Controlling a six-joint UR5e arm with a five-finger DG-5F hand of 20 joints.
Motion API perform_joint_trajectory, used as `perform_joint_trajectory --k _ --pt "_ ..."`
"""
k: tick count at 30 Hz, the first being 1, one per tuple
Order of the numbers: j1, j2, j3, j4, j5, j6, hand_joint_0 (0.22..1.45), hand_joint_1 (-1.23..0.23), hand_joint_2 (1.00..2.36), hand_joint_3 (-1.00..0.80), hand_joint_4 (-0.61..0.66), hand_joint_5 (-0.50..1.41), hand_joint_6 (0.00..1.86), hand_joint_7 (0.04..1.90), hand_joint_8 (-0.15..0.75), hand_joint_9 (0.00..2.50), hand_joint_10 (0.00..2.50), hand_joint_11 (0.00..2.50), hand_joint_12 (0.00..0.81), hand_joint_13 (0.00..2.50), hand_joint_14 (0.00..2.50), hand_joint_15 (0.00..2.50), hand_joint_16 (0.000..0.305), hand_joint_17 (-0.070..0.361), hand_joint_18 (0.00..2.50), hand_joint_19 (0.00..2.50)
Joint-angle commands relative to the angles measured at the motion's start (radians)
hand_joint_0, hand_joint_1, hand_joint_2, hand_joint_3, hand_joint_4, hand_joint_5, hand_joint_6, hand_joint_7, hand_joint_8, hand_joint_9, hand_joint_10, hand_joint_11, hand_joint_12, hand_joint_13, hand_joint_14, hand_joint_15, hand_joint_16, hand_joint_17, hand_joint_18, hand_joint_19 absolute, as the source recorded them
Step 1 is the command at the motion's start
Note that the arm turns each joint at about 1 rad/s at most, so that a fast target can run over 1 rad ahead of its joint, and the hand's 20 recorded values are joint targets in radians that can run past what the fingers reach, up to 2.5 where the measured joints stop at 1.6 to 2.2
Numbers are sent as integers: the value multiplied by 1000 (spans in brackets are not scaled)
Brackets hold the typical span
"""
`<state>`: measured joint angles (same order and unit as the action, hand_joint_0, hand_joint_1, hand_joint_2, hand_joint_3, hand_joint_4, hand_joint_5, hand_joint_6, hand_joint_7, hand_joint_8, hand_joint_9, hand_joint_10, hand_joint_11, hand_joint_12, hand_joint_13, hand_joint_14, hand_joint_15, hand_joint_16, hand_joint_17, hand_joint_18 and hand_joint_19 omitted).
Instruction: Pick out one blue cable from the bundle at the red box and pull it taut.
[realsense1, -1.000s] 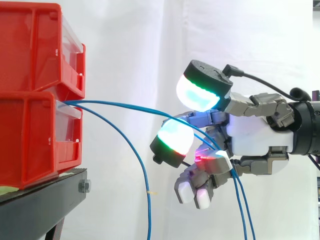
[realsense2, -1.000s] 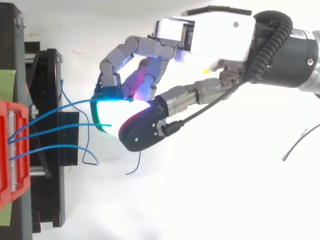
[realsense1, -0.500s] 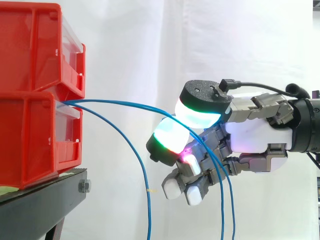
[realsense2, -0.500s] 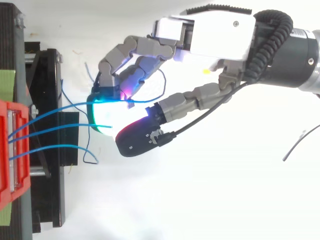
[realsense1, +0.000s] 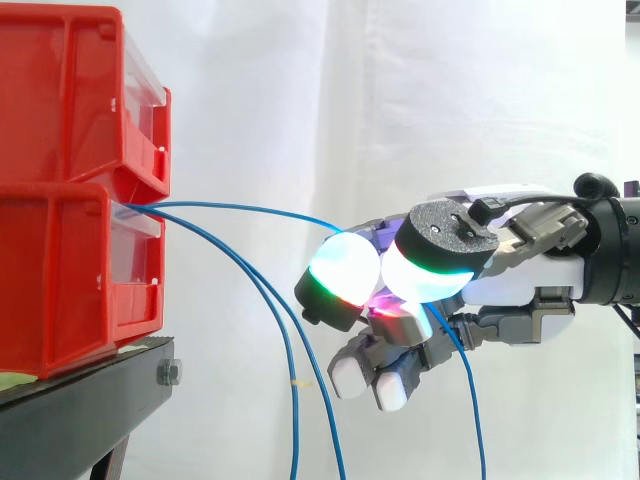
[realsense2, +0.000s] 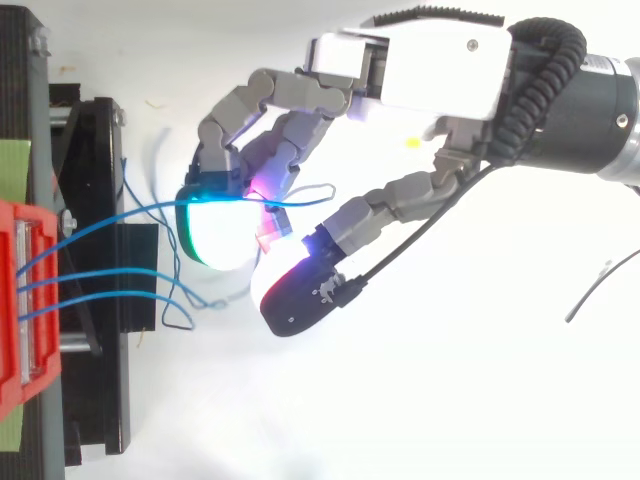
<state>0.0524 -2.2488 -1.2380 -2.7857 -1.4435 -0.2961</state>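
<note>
Two stacked red bins on a black stand, left. Upper blue cable leaves the lower bin's front lip and arcs right into the robot hand. Fingers curled round it, glowing pads side by side, cable tail hanging below. Two other blue cables droop slack to the bottom edge.
</note>
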Motion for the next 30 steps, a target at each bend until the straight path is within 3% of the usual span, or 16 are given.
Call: perform_joint_trajectory --k 1,8,16,21,25,26,30 --pt "0 0 0 0 0 0 604 -901 1000 -500 125 -143 917 950 333 1194 26 1049 416 810 19 492 57 128 782 581" --pt "-2 0 0 0 -2 0 515 -683 1000 -500 156 -156 892 918 350 1295 25 1123 440 898 19 528 61 138 855 615" --pt "-3 0 0 -5 -5 0 501 -668 1000 -500 167 -201 889 810 340 1187 22 1157 450 928 20 601 64 144 859 648" --pt "1 2 0 -28 -6 3 503 -664 1000 -500 187 -223 895 763 328 1143 12 1308 452 1050 24 837 65 147 877 686" --pt "1 20 0 -72 -8 -6 508 -658 1000 -500 202 -237 900 736 321 1110 1 1547 432 1191 18 1163 65 147 914 774" --pt "1 21 2 -80 -8 -9 508 -659 1000 -500 213 -239 899 738 332 1059 258 1476 414 1234 13 1269 65 146 933 811" --pt "1 41 0 -137 -8 -41 510 -663 1000 -500 216 -241 901 727 337 970 817 1269 398 1304 119 1457 66 147 1024 924"
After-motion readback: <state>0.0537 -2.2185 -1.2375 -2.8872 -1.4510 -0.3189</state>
